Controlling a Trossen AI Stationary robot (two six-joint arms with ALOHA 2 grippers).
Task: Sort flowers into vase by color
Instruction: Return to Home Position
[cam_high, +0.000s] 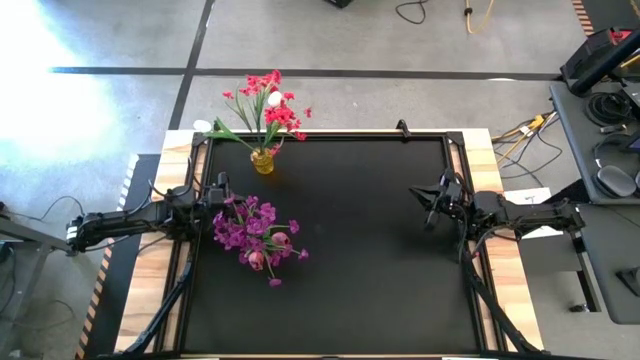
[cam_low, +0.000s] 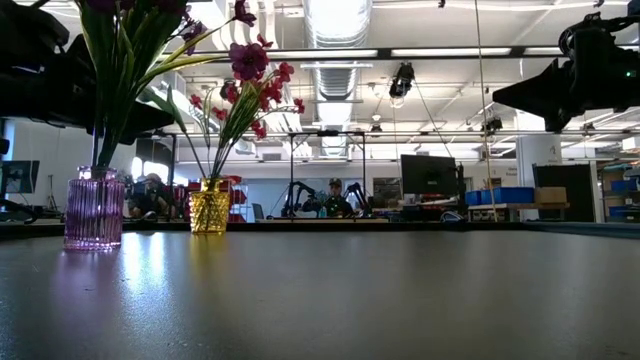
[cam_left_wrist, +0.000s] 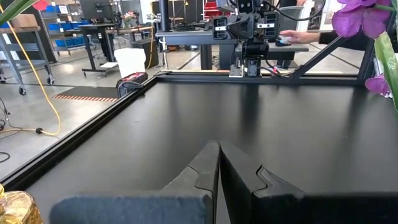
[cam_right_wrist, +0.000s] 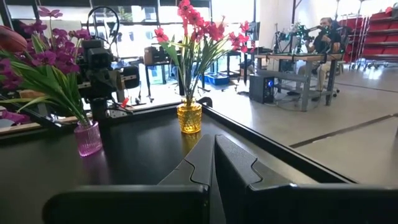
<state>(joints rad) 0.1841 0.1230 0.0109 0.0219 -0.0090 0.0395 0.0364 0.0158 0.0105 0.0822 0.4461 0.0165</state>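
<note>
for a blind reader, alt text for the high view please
Top-down: a black table holds red flowers in a yellow vase near its upper-left edge and purple flowers beside the left end effector. The right end effector waits opposite.

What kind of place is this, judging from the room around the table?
Most likely a robotics lab in a large open hall. Beyond the black table stand another arm rig, a monitor and long ceiling lights. A person sits working there.
</note>
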